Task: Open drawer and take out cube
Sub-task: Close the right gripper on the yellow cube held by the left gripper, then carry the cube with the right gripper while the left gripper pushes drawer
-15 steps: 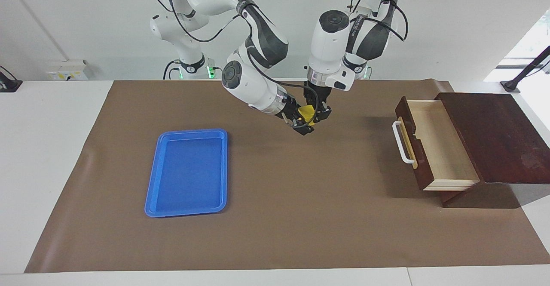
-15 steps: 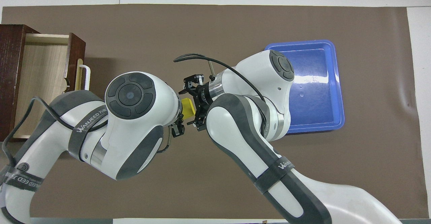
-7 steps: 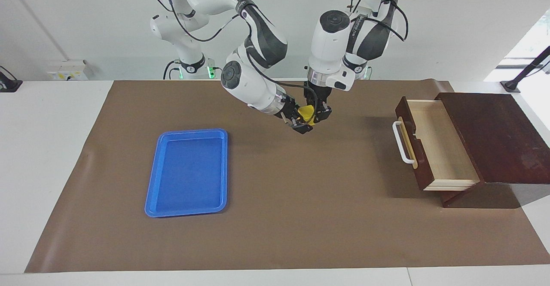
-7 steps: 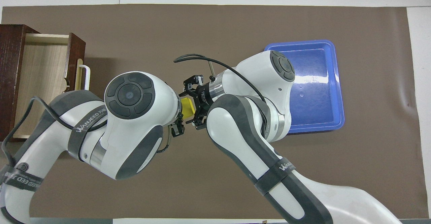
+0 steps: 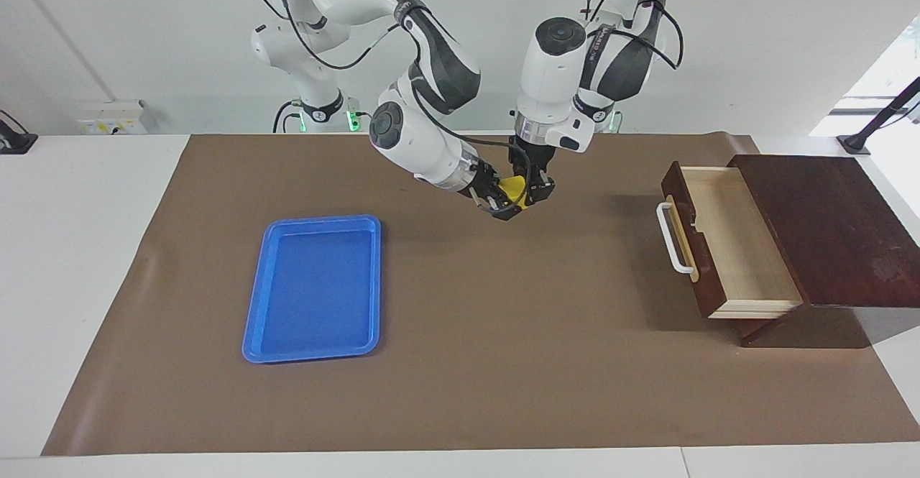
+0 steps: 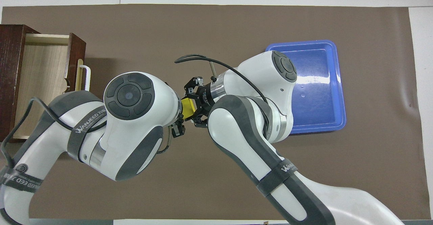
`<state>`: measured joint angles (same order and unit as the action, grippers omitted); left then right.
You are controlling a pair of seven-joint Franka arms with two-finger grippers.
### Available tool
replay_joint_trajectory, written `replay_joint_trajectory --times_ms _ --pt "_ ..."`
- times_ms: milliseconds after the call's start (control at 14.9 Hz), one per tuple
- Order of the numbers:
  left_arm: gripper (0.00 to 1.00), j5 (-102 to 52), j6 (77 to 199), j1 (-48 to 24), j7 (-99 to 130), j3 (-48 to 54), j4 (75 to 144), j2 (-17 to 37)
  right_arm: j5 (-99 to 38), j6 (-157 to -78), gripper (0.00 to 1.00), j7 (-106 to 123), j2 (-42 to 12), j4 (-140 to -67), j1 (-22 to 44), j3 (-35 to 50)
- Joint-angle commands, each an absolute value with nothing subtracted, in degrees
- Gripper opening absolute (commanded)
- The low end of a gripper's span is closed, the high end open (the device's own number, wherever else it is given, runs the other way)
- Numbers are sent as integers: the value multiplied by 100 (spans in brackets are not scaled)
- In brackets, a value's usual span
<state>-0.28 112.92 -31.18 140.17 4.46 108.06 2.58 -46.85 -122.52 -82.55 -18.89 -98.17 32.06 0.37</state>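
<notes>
The yellow cube (image 5: 512, 189) (image 6: 188, 106) hangs in the air over the middle of the brown mat, between the two hands. My left gripper (image 5: 530, 192) points down from above and is shut on the cube. My right gripper (image 5: 503, 202) (image 6: 195, 106) comes in slantwise from the right arm's end and is also shut on it. In the overhead view the left wrist hides most of the left gripper. The drawer (image 5: 733, 248) (image 6: 40, 83) stands pulled out of its dark wooden box, its pale inside bare, its white handle (image 5: 672, 237) toward the mat's middle.
A blue tray (image 5: 320, 221) (image 6: 301, 43) lies on the mat toward the right arm's end, with nothing in it. The dark wooden box (image 5: 826, 226) sits at the left arm's end. Brown mat (image 5: 503, 356) covers the table between them.
The right gripper's fingers have closed in onto the cube that the left gripper holds. Both hands have barely shifted; drawer and tray are unchanged.
</notes>
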Motion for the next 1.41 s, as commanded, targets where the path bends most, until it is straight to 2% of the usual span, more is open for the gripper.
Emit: replay_joint_trajectory --times_ms 0,67,134,269,605,739,941,1075,1209,1344 --pt "0 -62 11399 -3147 14001 378 11013 88 -4579 -12190 0 -8235 -1731 -9940 3129 53" --pt "40 -62 11330 -3112 14001 361 10960 88 -4579 -12182 0 -8235 -1731 -9932 3120 53" --pt "99 -53 11303 -3050 13992 334 10951 62 -4579 -12164 0 -8235 -1731 -9914 3094 53" --pt "100 26 11110 -2700 13643 325 10951 -96 -4588 -12112 0 -8227 -1740 -9888 3041 53" --pt "100 158 11153 -1277 10966 343 11021 -97 -4605 -12068 0 -8235 -1749 -9844 3006 53" --pt "100 167 11223 -1056 10138 325 11223 -79 -4597 -11936 0 -8235 -1749 -9783 2761 44" --pt "100 430 11722 -766 9135 325 11512 17 -4387 -11646 0 -8087 -1740 -9721 2015 26" --pt "100 439 11935 -441 8747 334 11549 88 -4298 -11375 0 -7798 -1749 -9686 1287 9" --pt "100 448 12189 58 8308 325 11462 193 -4272 -10997 0 -6878 -1740 -9834 305 -17" --pt "100 457 12138 385 7833 325 11216 307 -4001 -10986 0 -6445 -1749 -10115 -17 -35"
